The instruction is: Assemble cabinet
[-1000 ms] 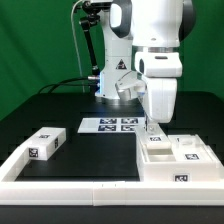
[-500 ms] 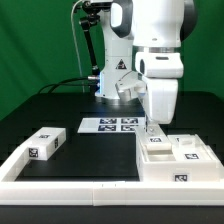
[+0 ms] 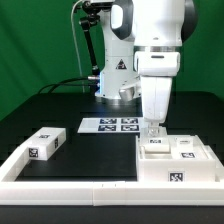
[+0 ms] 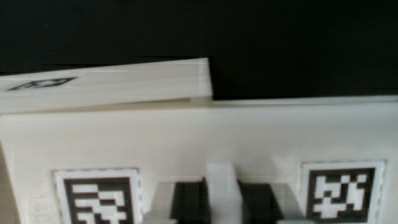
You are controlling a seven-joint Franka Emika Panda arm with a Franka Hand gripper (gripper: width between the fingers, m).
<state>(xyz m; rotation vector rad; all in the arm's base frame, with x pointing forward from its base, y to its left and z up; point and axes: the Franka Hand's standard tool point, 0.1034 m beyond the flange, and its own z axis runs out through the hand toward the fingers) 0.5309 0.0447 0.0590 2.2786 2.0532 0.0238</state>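
Note:
The cabinet's open white box (image 3: 176, 165) stands at the exterior view's right, with tags on its front and top. My gripper (image 3: 153, 129) reaches straight down onto the box's far side. In the wrist view the two dark fingers (image 4: 183, 202) grip a thin upright white part, between two tags (image 4: 98, 199). A loose white tagged panel (image 3: 45, 142) lies at the exterior view's left, far from the gripper.
The marker board (image 3: 110, 125) lies behind the box, near the arm's base. A long white border rail (image 3: 70, 180) runs along the table's front. In the wrist view a white tagged side of the box shows beyond the fingers.
My gripper has moved a little on the level at the box's far wall. The box has shifted slightly, and its front face and tag look larger now.

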